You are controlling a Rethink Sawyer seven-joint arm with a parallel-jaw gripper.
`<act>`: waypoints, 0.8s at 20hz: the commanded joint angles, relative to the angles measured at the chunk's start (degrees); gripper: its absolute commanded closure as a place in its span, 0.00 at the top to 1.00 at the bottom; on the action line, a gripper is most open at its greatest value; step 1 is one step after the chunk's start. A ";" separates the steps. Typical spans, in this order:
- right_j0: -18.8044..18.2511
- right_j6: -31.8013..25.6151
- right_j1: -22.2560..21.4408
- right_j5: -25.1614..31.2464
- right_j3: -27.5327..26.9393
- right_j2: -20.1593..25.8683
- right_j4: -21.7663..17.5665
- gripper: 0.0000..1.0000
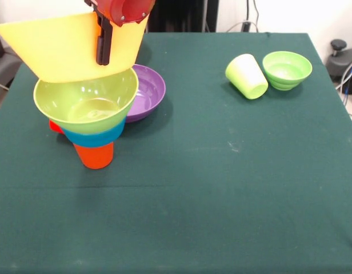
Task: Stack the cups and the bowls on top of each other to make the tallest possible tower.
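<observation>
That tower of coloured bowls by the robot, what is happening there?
The robot's tool holds a large yellow plastic bowl, tilted, over a stack: an orange plastic cup at the bottom, then a blue bowl, then a lime green bowl. A wide purple bowl sits behind the stack. Across the green table, a lime green cup lies beside a small green bowl.

Robotics lab, green-clothed table, loose cables by wall
</observation>
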 commanded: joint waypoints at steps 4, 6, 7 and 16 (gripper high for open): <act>-1.81 -8.26 6.16 2.12 -2.09 7.59 -3.45 0.00; -1.93 -8.82 6.11 2.30 -2.33 7.71 -3.53 0.00; -2.04 -9.01 6.30 2.69 -2.84 7.68 -3.60 0.00; -2.08 -9.24 4.15 -2.40 3.54 8.02 -3.99 0.00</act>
